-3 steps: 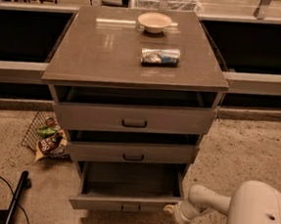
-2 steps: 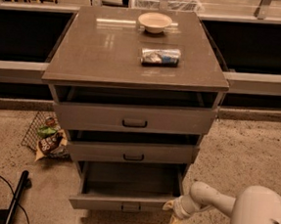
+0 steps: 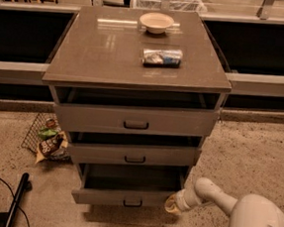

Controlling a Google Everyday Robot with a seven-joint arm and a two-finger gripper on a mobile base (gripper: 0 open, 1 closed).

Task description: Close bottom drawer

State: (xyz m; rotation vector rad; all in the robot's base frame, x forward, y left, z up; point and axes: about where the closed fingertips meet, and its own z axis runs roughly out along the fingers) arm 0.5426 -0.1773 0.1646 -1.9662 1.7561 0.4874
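The bottom drawer (image 3: 124, 198) is the lowest of three grey drawers in the cabinet (image 3: 138, 75). It is pulled out, with its dark inside showing and a small dark pull handle (image 3: 132, 203) on its thin front panel. My gripper (image 3: 173, 204) is at the end of the white arm (image 3: 209, 193) coming in from the lower right. It is low, right at the drawer front's right end. The middle drawer (image 3: 134, 154) and top drawer (image 3: 135, 119) also stand slightly open.
A white bowl (image 3: 156, 22) and a lying can or packet (image 3: 161, 57) sit on the cabinet top. A wire basket with snack bags (image 3: 48, 139) lies on the floor at the left. A black cable and dark object (image 3: 10, 198) are at the lower left. My white body (image 3: 259, 225) fills the lower right.
My arm and gripper have moved left and forward toward the right end of the bottom drawer front. The drawer has moved in a little.
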